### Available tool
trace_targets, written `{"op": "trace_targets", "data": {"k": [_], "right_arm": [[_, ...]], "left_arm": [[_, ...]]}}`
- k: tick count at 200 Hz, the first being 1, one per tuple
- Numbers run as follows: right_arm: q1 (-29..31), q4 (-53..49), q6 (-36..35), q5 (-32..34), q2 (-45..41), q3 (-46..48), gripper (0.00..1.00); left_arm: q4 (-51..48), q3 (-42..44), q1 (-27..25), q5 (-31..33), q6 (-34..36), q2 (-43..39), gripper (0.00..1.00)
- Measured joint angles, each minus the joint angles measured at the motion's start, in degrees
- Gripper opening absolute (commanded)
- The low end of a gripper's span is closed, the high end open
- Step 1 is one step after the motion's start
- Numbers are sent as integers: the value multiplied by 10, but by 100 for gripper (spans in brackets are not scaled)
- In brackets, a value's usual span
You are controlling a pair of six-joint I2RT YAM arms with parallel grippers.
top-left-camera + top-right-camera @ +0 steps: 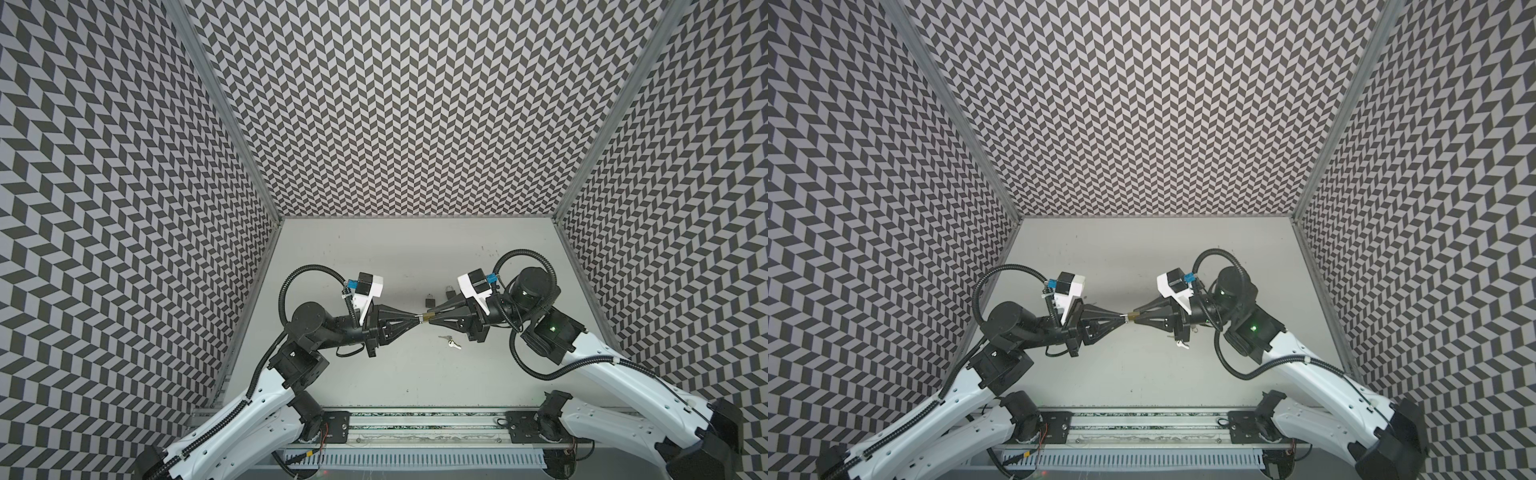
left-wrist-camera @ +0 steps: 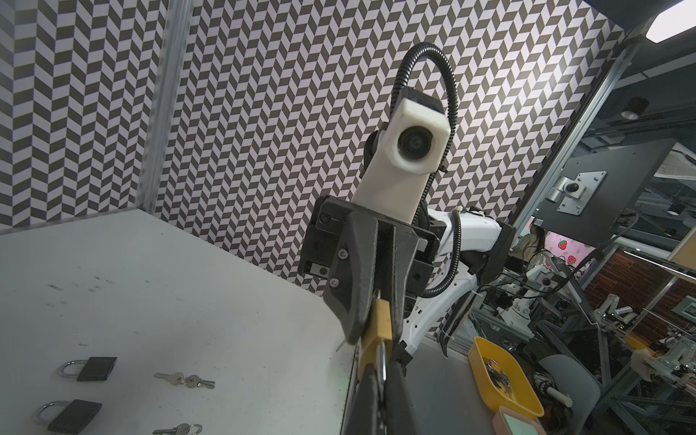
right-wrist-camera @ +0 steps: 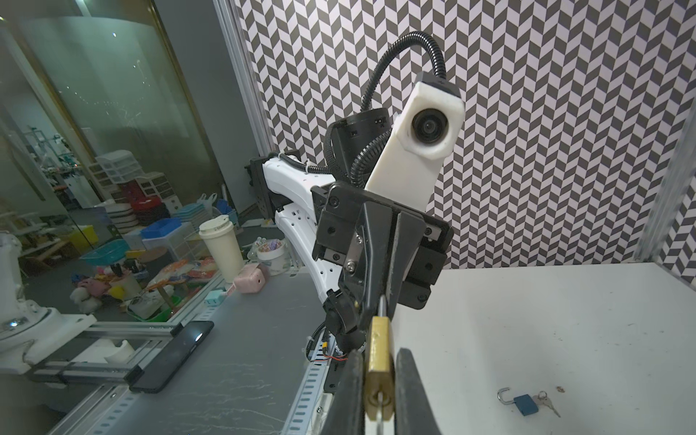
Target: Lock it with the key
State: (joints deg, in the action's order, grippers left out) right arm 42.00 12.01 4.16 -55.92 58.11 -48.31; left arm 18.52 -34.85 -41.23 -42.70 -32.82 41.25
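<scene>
Top view: brass padlock (image 1: 427,318) held aloft mid-frame, long axis running left–right.
Left gripper (image 1: 418,318): clamped tight on the shackle (image 2: 382,354).
Right gripper (image 1: 432,317): pinching the brass body and nearer the keyhole (image 3: 378,398).

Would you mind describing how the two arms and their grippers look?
The left arm and right arm have white shells, black joints and looping black corrugated cables. The left gripper and right gripper are black with tapering fingers, each bearing a white camera housing.

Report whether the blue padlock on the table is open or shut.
Open: on the blue padlock, one shackle leg stands clear of the body.
</scene>
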Motion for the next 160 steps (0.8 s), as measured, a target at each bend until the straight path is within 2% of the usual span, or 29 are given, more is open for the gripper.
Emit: {"op": "trace_targets", "data": {"k": [89, 160], "right_arm": [[0, 63, 204, -24, 9, -3, 0], [0, 64, 241, -28, 9, -4, 0]], "left_arm": [[-84, -60, -2, 6, 77, 0, 0], [-105, -72, -3, 5, 114, 4, 0]]}}
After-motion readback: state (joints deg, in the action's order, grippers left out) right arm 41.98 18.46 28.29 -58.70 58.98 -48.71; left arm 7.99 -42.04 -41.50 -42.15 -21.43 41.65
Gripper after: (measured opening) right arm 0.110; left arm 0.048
